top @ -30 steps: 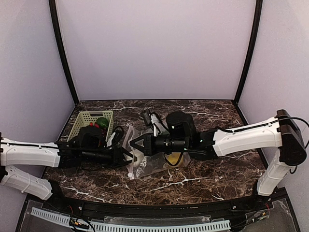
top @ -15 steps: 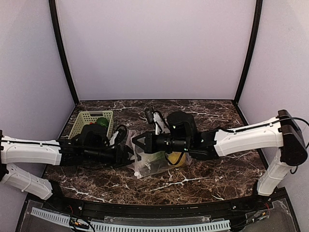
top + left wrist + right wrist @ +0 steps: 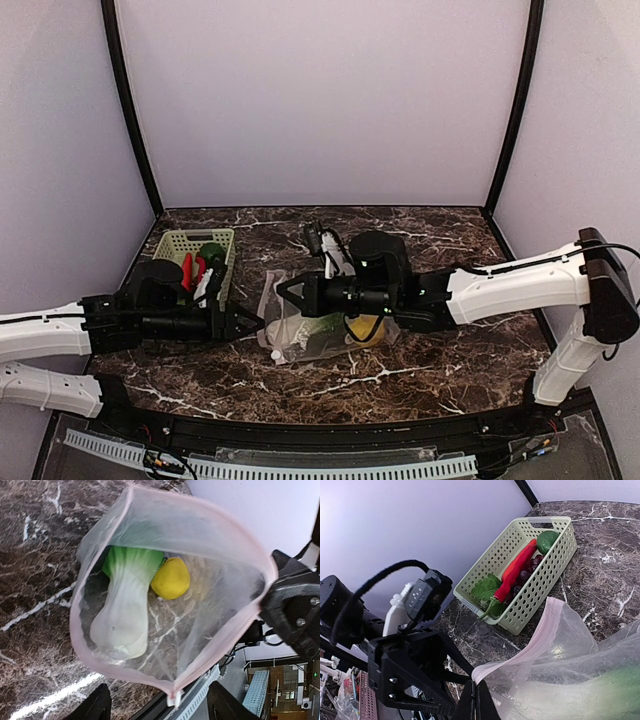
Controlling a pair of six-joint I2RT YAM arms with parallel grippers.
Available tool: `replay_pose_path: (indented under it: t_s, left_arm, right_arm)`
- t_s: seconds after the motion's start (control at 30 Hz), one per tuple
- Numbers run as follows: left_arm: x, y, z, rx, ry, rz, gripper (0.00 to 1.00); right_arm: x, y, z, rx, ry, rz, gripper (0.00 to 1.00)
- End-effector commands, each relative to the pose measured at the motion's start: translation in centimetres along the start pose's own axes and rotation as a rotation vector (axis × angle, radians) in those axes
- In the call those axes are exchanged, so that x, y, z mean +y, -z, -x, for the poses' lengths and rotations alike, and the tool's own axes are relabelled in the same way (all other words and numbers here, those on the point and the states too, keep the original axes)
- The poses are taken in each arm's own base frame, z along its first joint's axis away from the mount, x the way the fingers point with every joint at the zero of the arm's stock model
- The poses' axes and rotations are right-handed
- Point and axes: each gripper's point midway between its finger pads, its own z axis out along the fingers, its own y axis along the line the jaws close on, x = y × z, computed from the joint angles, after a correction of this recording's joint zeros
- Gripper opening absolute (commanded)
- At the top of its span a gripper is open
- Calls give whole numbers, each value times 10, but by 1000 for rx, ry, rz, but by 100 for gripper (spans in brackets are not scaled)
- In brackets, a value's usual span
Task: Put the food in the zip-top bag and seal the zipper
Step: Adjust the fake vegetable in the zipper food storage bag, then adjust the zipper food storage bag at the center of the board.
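Dark marble bench [image 3: 420, 375], lilac walls all round. Bag [image 3: 300, 325] lies mid-bench with its mouth facing the left arm.

- Right end effector [image 3: 475, 700]: fingers together, clamped on the bag's top rim and lifting it so the mouth gapes.
- Left end effector [image 3: 240, 322]: fingers apart, nothing held, just outside the mouth.
- Already in the bag: leafy vegetable [image 3: 125, 605] and lemon [image 3: 171, 578], touching, the lemon deep inside and the vegetable reaching from there to just inside the mouth.
- Not yet bagged: red chili [image 3: 520, 567] and some dark and green bits in the green basket [image 3: 170, 245], near the bag on the left.

Handling, my read: the bag is thin, slippery film with no stiffness, and it would likely slump shut if the rim were let go. Best hold is the zipper [image 3: 210, 535], the pinkish strip round the mouth, since it's the stiffest part. The toys look light and rigid. I'd take the chili at mid-length so it doesn't swing and catch the rim.

Versus a second ago: the left arm has backed away to the left and its fingers have spread. They were right at the mouth then. The basket contents are now uncovered. The right arm has barely moved and has the same clamp on the rim.
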Motion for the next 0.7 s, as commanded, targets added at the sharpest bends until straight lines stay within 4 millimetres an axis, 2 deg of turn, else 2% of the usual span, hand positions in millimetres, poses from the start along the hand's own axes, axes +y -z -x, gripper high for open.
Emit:
replay_pose_path:
  t_s: [0.0,0.2,0.3,0.67]
  left_arm:
    - [38,-6,-20,33,63,95,64]
    - [51,-16,-20,10,116,75,58]
    - [50,-20,-16,0,120,62,53]
    - [68,-33,-9,-9,144,102,40]
  right_arm:
    - [11,8,14,-51,4,28,0]
    - [14,10,15,-54,4,39,0]
    - [15,11,15,-56,5,42,0]
    - [17,13,18,-64,11,51,0]
